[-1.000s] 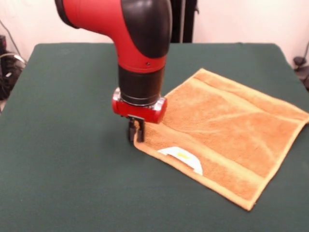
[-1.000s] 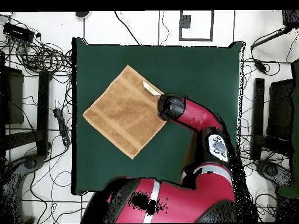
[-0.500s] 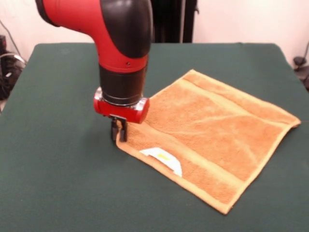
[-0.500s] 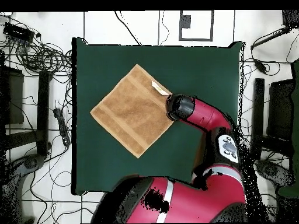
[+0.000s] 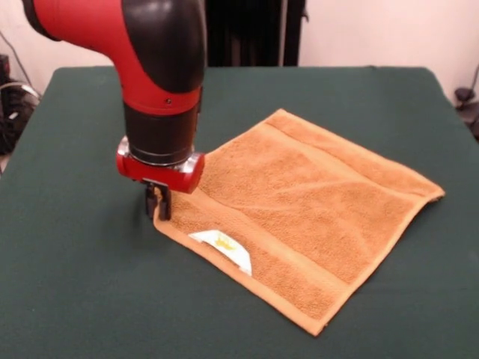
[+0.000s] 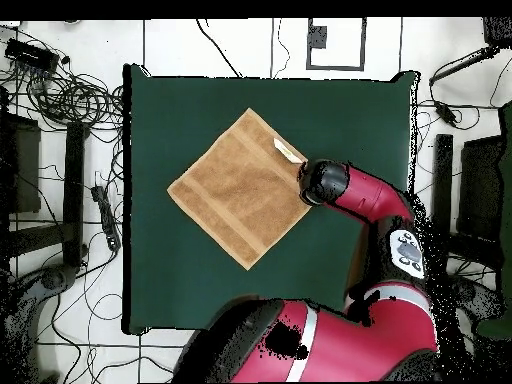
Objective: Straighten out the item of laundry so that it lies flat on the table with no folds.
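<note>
The orange-tan towel (image 5: 299, 202) lies spread open on the dark green table (image 5: 75, 284), turned like a diamond, with its white label (image 5: 223, 248) at the near hem. In the overhead view the towel (image 6: 240, 187) sits near the table's middle. My gripper (image 5: 157, 203) is shut on the towel's left corner, low at the table top. In the overhead view the arm's wrist (image 6: 322, 182) covers that corner. Faint creases run across the towel's middle.
The table (image 6: 170, 290) is far wider than the towel. Cables and stands lie on the floor around the table in the overhead view (image 6: 60, 90).
My gripper has dragged the towel by its corner to the left in the front view. The whole towel has slid with it, staying spread.
</note>
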Motion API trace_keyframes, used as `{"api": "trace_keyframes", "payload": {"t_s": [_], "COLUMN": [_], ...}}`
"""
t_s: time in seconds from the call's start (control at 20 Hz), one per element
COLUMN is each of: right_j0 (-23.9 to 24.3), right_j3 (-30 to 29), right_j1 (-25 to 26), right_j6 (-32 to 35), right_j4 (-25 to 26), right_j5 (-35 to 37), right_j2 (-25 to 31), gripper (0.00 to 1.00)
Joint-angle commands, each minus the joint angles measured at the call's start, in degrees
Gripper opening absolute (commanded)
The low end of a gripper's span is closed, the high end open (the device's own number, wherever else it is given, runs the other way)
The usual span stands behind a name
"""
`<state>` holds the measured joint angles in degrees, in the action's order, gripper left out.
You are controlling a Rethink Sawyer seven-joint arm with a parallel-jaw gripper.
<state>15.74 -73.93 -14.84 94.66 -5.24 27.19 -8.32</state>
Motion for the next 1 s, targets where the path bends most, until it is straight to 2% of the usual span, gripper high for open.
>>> {"api": "trace_keyframes", "payload": {"t_s": [0.05,0.45,0.5,0.7,0.85,1.0], "right_j0": [1.32,3.16,3.13,1.98,1.95,2.44], "right_j3": [3.55,5.86,6.08,8.31,8.77,12.14], "right_j1": [2.57,4.0,3.94,4.24,3.0,3.42], "right_j6": [1.79,1.96,1.84,4.09,4.85,3.11], "right_j4": [4.25,5.8,6.9,7.19,6.81,7.42], "right_j5": [4.36,1.38,0.45,-0.38,3.99,9.42], "right_j2": [0.28,1.66,1.47,-1.16,-2.6,-3.51], "gripper": [0.0,0.0,1.0,1.0,1.0,1.0]}}
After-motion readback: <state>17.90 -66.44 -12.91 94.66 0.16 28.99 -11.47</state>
